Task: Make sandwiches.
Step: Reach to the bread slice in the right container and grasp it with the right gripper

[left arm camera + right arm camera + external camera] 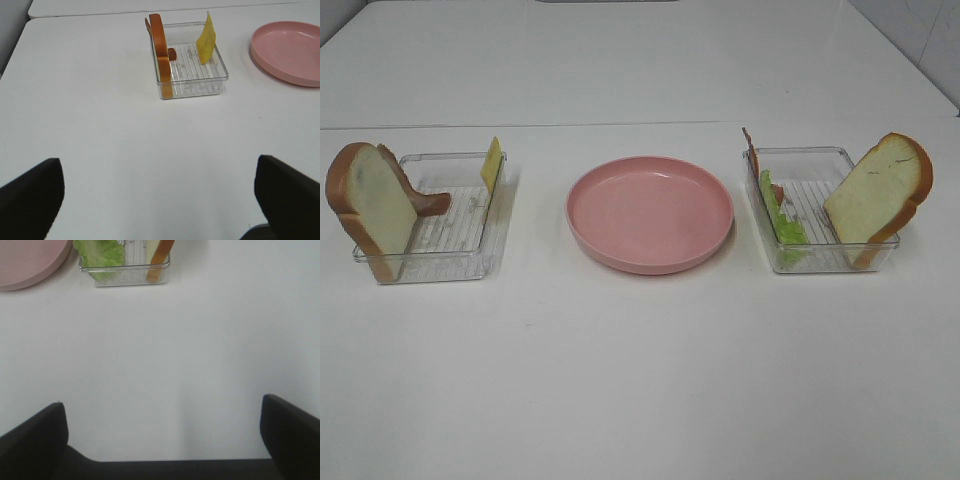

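A white bread slice with brown crust (365,205) leans on the left end of the left clear tray (450,265). A reddish-brown bacon strip (415,190) is beside it and a yellow cheese slice (491,163) stands at the tray's right end. The right clear tray (810,262) holds green lettuce (785,222), a bacon strip (752,155) and a second bread slice (880,190). Both grippers are outside the high view. My left gripper (157,161) is open and empty, well short of its tray (192,90). My right gripper (162,403) is open and empty, short of its tray (125,279).
A round pink plate (650,213) sits between the two trays with nothing on it. It shows at the edge of the left wrist view (290,52) and the right wrist view (30,262). White tabletop stretches in front of the trays.
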Controlling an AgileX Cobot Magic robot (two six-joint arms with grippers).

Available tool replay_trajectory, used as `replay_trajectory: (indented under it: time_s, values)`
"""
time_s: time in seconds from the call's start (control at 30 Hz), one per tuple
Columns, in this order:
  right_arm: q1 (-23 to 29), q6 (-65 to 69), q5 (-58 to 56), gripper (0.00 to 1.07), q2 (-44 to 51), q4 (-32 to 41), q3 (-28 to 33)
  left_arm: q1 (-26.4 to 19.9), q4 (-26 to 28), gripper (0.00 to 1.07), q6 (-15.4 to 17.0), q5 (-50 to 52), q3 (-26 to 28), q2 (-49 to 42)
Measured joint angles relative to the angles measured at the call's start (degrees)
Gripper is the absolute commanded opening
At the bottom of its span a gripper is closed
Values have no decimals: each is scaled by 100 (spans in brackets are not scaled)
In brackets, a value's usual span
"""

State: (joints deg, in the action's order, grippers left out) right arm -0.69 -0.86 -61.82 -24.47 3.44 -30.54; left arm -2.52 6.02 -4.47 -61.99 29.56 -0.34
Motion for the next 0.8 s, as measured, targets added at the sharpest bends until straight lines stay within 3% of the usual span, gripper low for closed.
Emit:
replay_trajectory:
  time_s: [0.07, 0.1, 0.23, 0.3, 0.4, 0.57, 0.63, 0.8]
  values:
    - [0, 0, 69, 98, -1106, 149, -493, 0, 0, 98, 0, 0, 0, 0]
    - [0, 0, 69, 98, -1106, 149, -493, 0, 0, 98, 0, 0, 0, 0]
    - [0, -11, 86, 98, -2939, 315, -1352, 0, 0, 98, 0, 0, 0, 0]
    - [0, -17, 86, 98, -3226, 315, -1536, 0, 0, 98, 0, 0, 0, 0]
    - [0, -120, 92, 98, -4400, 367, -2166, 0, 0, 98, 0, 0, 0, 0]
    - [0, -160, 97, 98, -5237, 407, -2796, 0, 0, 98, 0, 0, 0, 0]
    - [0, -206, -34, 98, -5873, 407, -3432, 0, 0, 98, 0, 0, 0, 0]
    - [-6, -229, -189, 98, -6486, 413, -4228, 0, 0, 98, 0, 0, 0, 0]
